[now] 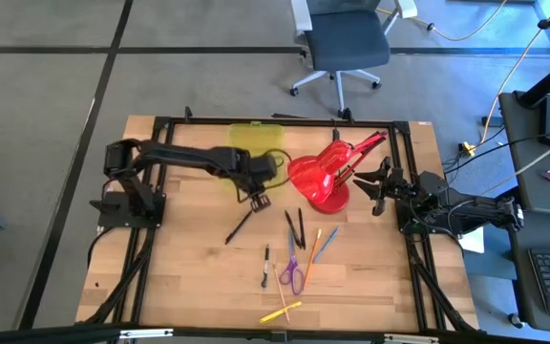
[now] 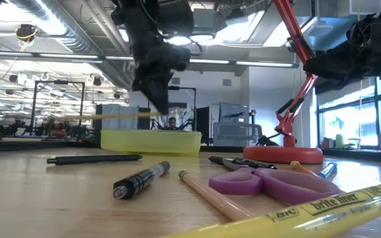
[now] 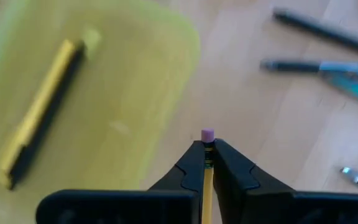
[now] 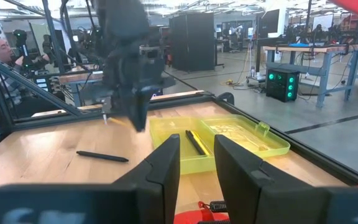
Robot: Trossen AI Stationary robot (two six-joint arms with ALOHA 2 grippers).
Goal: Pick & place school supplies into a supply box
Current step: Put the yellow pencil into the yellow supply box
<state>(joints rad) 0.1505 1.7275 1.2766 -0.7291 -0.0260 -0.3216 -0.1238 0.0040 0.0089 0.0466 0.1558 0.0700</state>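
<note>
My left gripper (image 1: 261, 198) hangs above the table just near of the yellow-green supply box (image 1: 254, 135), shut on a yellow pencil (image 2: 111, 116) with a pink eraser. The box stands open, and a yellow-and-black marker (image 3: 39, 118) lies inside. On the wood near the front lie a black pen (image 1: 242, 226), two dark pens (image 1: 295, 229), an orange pencil (image 1: 313, 247), a blue pen (image 1: 326, 244), purple scissors (image 1: 294, 274), a black marker (image 1: 265, 266) and a yellow highlighter (image 1: 281, 311). My right gripper (image 4: 197, 165) waits open at the table's right side, beside the lamp. My left gripper pinches the yellow pencil between its two fingers close to the eraser end (image 3: 207, 154); the pink eraser (image 3: 207, 135) pokes out just past the fingertips. The fingers come steeply from above. The pencil hangs about level, clear of the table, its long end (image 2: 78, 116) sticking out sideways.
A red desk lamp (image 1: 327, 177) stands right of the box, between the two arms, its arm reaching toward the far right. A black frame (image 1: 275, 122) runs along the table's edges. Bare wood lies left of the black pen.
</note>
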